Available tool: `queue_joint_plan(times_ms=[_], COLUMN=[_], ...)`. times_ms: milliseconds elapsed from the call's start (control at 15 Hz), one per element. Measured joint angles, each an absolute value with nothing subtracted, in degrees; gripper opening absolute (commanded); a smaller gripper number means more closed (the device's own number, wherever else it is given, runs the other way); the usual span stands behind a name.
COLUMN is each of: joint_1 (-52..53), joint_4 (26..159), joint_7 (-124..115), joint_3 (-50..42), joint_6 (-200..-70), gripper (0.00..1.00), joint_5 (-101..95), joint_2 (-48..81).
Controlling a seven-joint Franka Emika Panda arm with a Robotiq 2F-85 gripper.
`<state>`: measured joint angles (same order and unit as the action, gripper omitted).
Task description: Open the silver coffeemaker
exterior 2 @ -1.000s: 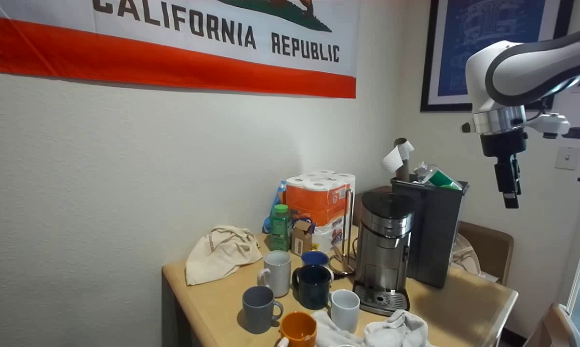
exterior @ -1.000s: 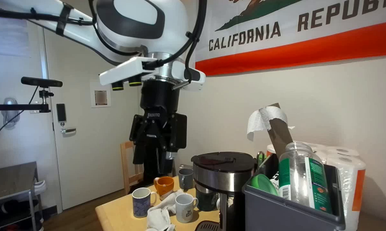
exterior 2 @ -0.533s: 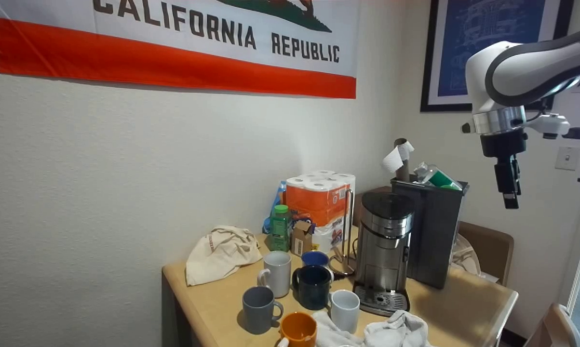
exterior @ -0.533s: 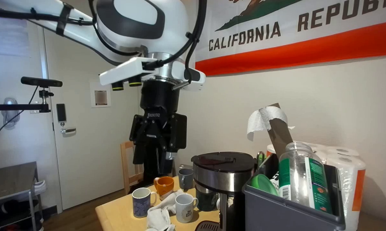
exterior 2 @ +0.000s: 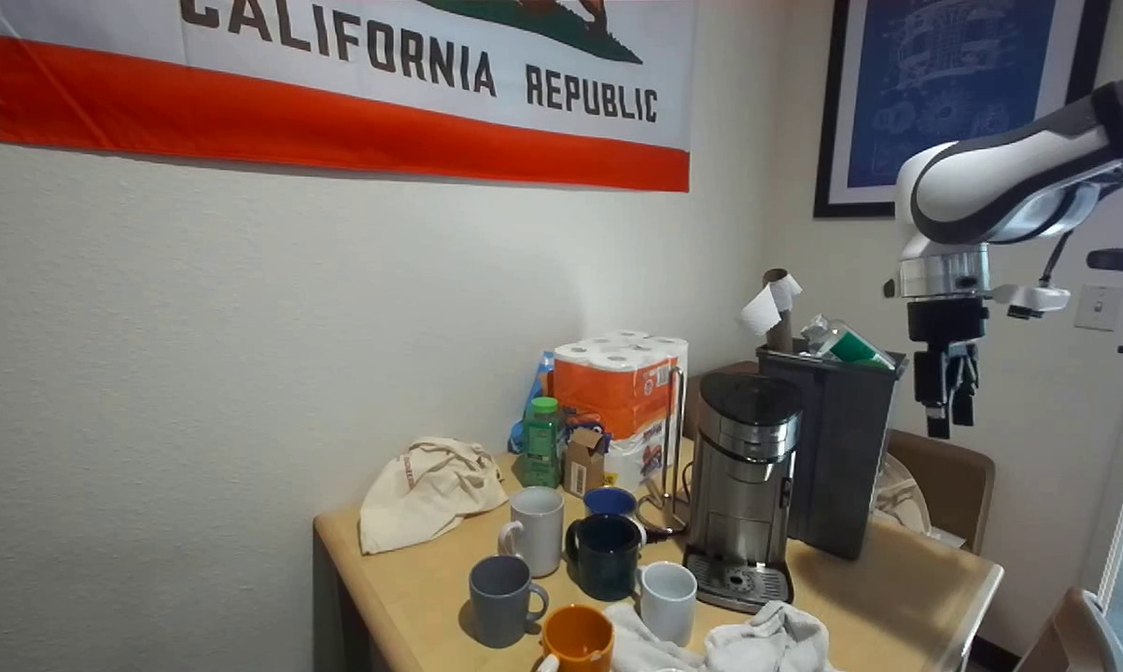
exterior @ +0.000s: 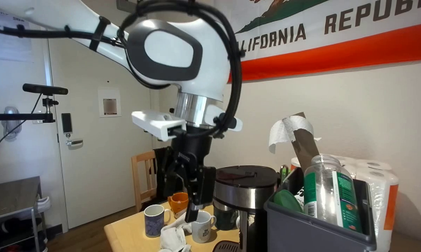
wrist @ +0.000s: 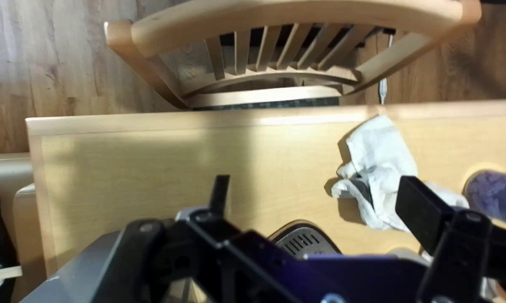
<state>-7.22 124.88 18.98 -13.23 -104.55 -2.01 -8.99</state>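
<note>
The silver coffeemaker (exterior: 247,196) stands on the table in both exterior views (exterior 2: 738,504). Its wide dark lid (exterior: 248,176) lies flat on top. In the wrist view only its drip tray (wrist: 305,239) clearly shows; my gripper hides the parts near it. My gripper (wrist: 313,193) is open and empty, its fingers (wrist: 423,210) wide apart, pointing down above the table. In an exterior view my gripper (exterior: 181,204) overlaps the coffeemaker's left edge. In an exterior view my gripper (exterior 2: 951,422) is right of the coffeemaker and its lid, apart from them.
A grey bin (exterior 2: 827,448) with a plastic jar (exterior: 331,196) and a cardboard tube (exterior: 304,145) stands against the coffeemaker. A white mug (exterior: 201,229), an orange mug (exterior 2: 577,635) and several others stand near it. A white cloth (wrist: 383,176) lies on the table.
The arm has come down and turned. My gripper has moved right and lower in an exterior view, closer to the coffeemaker, and left and lower in an exterior view. The coffeemaker has not moved.
</note>
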Motion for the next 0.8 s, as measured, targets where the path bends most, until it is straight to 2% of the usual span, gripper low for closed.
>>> queue_joint_plan(times_ms=[400, 800], joint_1=[-9.6, -10.2], joint_4=[126.7, 129.7], joint_7=[11.1, 3.9], joint_3=[-13.6, -13.6], joint_6=[-122.1, -137.7], gripper=[1.00, 1.00], joint_5=[6.9, 13.9], joint_2=[-2.1, -1.0])
